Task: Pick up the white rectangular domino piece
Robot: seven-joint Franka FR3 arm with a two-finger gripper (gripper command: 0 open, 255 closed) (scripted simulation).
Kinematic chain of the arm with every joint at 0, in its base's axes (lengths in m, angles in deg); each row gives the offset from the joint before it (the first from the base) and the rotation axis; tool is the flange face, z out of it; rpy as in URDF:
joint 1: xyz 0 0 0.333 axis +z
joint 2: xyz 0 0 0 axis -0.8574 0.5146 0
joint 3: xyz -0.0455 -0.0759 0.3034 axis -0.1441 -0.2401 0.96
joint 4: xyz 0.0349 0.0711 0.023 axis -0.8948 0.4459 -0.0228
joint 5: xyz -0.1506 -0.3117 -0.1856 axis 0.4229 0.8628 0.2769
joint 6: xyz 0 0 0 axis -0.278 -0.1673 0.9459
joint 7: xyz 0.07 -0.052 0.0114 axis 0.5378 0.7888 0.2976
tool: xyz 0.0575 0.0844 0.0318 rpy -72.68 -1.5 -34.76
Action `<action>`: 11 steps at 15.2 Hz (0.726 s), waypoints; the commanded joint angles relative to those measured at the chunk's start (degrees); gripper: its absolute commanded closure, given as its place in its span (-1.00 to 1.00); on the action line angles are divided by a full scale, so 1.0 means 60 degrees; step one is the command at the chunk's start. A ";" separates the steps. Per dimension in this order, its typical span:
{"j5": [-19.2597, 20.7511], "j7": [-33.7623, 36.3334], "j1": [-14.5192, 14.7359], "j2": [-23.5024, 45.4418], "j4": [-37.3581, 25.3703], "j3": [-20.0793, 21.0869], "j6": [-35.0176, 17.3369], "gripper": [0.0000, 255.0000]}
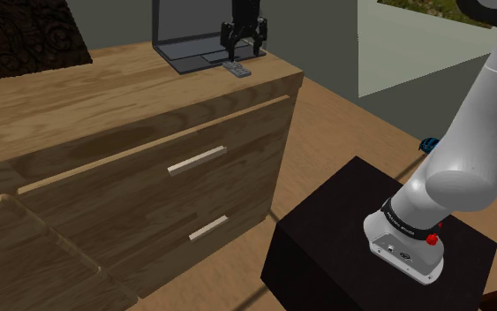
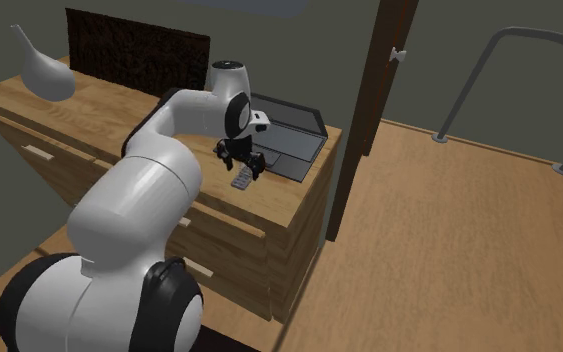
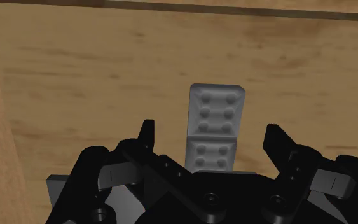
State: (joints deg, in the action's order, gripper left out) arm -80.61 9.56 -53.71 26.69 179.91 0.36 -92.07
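grip: all-black two-finger gripper (image 1: 243,41) wide open, empty | obj: pale grey rectangular domino piece (image 3: 214,127) flat on light wooden dresser top (image 1: 105,97), between fingers, untouched | step: descend+close | tip: drop straight, pinch long sides, keep centred; clearance prob. small, hard to judge

Below me a light brown wooden dresser (image 1: 105,168) with pale bar drawer handles (image 1: 197,161) stands on a wood plank floor (image 2: 449,250). A dark patterned panel (image 2: 139,45) rises behind it.
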 commanded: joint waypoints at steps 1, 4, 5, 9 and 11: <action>0.0036 0.0105 0.0066 0.0722 -0.0943 0.0029 0.0162 -1.00; 0.0034 0.0103 0.0062 0.0701 -0.0528 0.0025 -0.0232 -1.00; 0.0034 0.0103 0.0061 0.0703 -0.0403 0.0024 -0.0359 -1.00; 0.0036 0.0102 0.0057 0.0716 0.0038 0.0021 -0.0813 -1.00; 0.0035 0.0116 0.0065 0.0695 0.0050 0.0026 -0.0804 1.00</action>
State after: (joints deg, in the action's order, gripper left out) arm -80.35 10.23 -53.35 30.82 180.00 0.49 -96.71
